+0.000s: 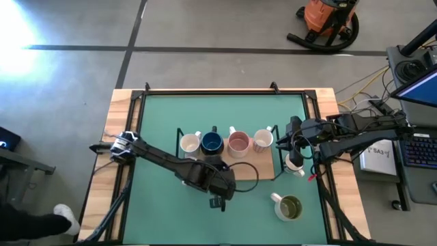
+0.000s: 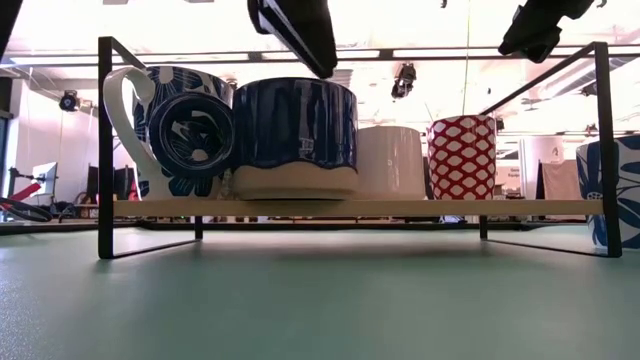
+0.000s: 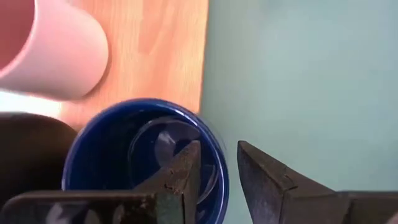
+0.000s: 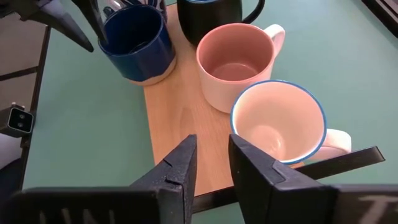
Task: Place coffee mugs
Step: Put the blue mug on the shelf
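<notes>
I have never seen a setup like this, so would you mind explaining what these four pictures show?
This is a robot with two dark arms working at a green table. One picture looks straight down on it, one looks level across the tabletop, and the other two come from cameras on each wrist. Mugs stand on a wooden board, among them a navy mug, a pink mug and a white mug. A green-lined mug stands alone on the table. The left gripper is at the navy mug's rim, but whether it grips is unclear. The right gripper hovers above the board, fingers apart, holding nothing.
</notes>
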